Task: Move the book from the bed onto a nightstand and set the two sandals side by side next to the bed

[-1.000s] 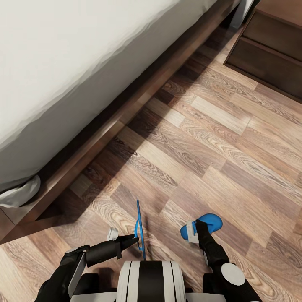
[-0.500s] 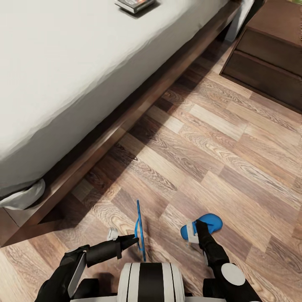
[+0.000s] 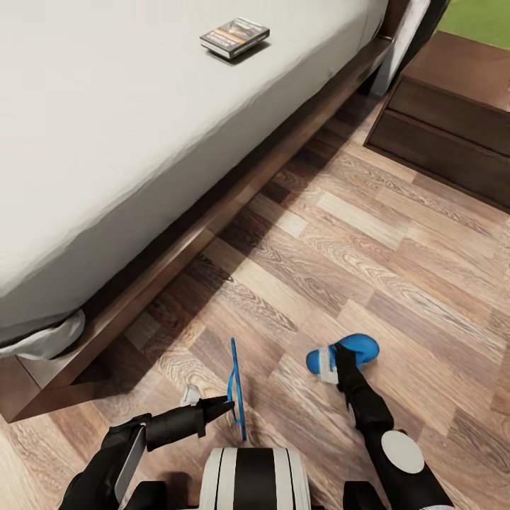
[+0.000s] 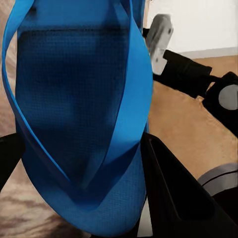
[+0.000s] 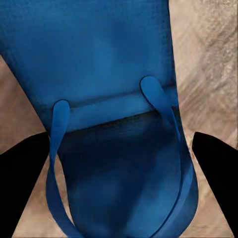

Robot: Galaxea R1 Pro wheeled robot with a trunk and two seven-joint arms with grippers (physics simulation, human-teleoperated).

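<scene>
Head view: left gripper (image 3: 225, 409) clamped on one blue sandal (image 3: 236, 388), held on edge, long axis 12–6 o'clock. Right gripper (image 3: 338, 363) closed on the second sandal (image 3: 354, 351), sole flat, toe toward 2 o'clock. Book (image 3: 234, 37) lies on the bed (image 3: 106, 127) at 12 o'clock, long axis toward 2. Nightstand (image 3: 453, 106) at 1–2 o'clock.

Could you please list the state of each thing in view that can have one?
Left sandal: held on edge, off the floor, by left gripper.
Right sandal: flat, gripped by right gripper.
Book: closed, lying on bed.
Nightstand: drawers shut.
</scene>
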